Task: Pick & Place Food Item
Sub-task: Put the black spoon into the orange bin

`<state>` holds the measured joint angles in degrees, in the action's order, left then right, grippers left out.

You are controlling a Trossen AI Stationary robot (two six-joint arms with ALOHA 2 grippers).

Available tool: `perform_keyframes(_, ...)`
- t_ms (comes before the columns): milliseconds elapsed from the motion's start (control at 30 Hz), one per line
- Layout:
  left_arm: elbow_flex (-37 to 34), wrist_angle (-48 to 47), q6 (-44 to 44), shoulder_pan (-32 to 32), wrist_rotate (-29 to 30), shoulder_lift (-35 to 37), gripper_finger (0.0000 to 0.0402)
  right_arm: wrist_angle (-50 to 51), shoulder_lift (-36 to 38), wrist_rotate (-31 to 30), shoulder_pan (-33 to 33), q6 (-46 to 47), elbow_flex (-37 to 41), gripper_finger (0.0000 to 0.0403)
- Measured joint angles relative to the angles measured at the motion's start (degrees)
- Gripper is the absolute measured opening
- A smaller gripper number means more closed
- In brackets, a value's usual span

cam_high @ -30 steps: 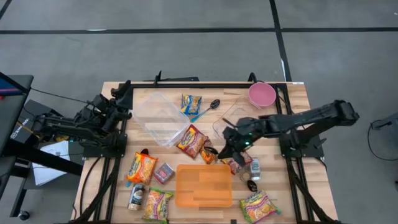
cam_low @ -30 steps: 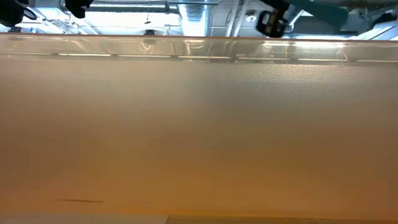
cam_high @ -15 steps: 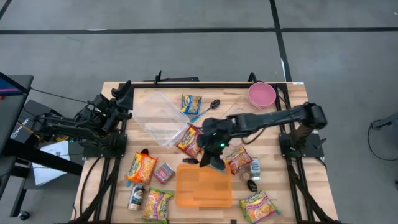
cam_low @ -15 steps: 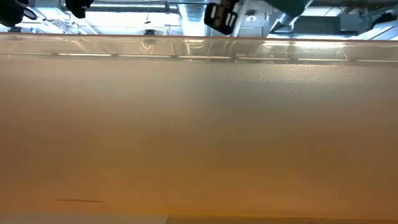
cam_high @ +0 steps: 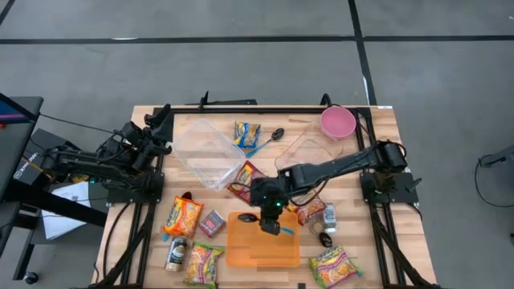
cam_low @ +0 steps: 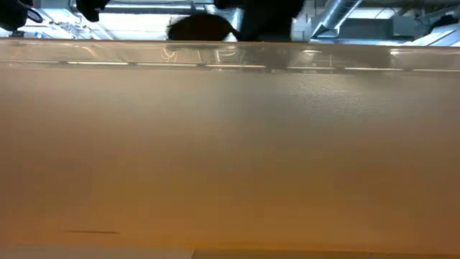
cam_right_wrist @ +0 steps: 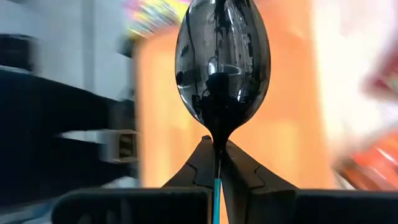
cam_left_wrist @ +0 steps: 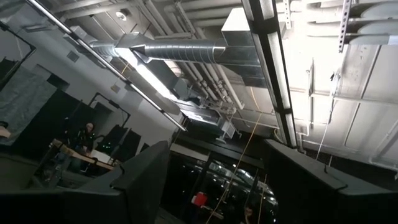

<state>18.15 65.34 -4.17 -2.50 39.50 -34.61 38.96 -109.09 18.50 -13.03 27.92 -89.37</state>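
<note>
My right gripper (cam_high: 260,218) hovers over the far edge of the flat orange tray (cam_high: 265,249), shut on a spoon with a glossy black bowl (cam_right_wrist: 222,56) and a thin blue handle. In the high view the bowl (cam_high: 247,217) sticks out toward the table's left. The low view shows the bowl (cam_low: 201,27) just above the tray's wall (cam_low: 230,158). Food packets lie around the tray: a red-yellow one (cam_high: 247,181) just beyond it, an orange one (cam_high: 183,217) to its left. My left gripper (cam_high: 159,132) waits open at the table's left edge, raised and pointing up at the ceiling. My right gripper pinches the spoon's blue handle (cam_right_wrist: 216,182) between its two fingertips, just behind the bowl's neck. The spoon lies along the fingers, bowl foremost. It is lifted clear above the orange tray, its bowl pointing toward the table's left and slightly toward the far side.
Two clear containers (cam_high: 205,152) (cam_high: 303,151) and a pink bowl (cam_high: 338,122) stand at the back. A blue-handled spoon (cam_high: 269,138) and a packet (cam_high: 247,132) lie between them. Near edge: packets (cam_high: 336,266) (cam_high: 204,263), a can (cam_high: 177,253), a small box (cam_high: 210,223), a bottle (cam_high: 328,217).
My right gripper has swung with the spoon toward the table's left and near edge, from beside the right clear container to over the orange tray. It has sunk a little and tipped more steeply downward, staying shut on the handle.
</note>
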Motion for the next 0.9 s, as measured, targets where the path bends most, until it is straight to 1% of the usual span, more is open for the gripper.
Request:
perform_keyframes(67, 0.0, -1.0, 0.0, 0.0, 0.0, 0.0, 0.0254, 1.4, 0.0, -2.0, -1.3, 0.0, 0.1, 0.0001)
perform_keyframes(200, 0.0, -2.1, 0.0, 0.0, 0.0, 0.0, 0.0254, 0.9, -0.9, -5.1, -3.9, 0.9, 0.4, 0.0001)
perform_keyframes(267, 0.0, -2.4, 0.0, 0.0, 0.0, 0.0, 0.0254, 1.7, -1.2, -5.3, -4.1, 1.1, 0.8, 0.0001)
perform_keyframes(433, 0.0, -2.4, 0.0, 0.0, 0.0, 0.0, 0.0254, 0.2, -0.9, -8.2, -3.7, 0.6, 0.6, 0.0001)
perform_keyframes(667, 0.0, -2.3, 0.0, 0.0, 0.0, 0.0, 0.0254, -2.1, -2.4, -6.7, -3.3, -3.2, 0.7, 0.0001)
perform_keyframes(900, 0.0, -2.3, 0.0, 0.0, -0.1, 0.0, 0.0254, -5.5, -3.4, -5.3, -3.2, -4.4, 0.6, 0.0001)
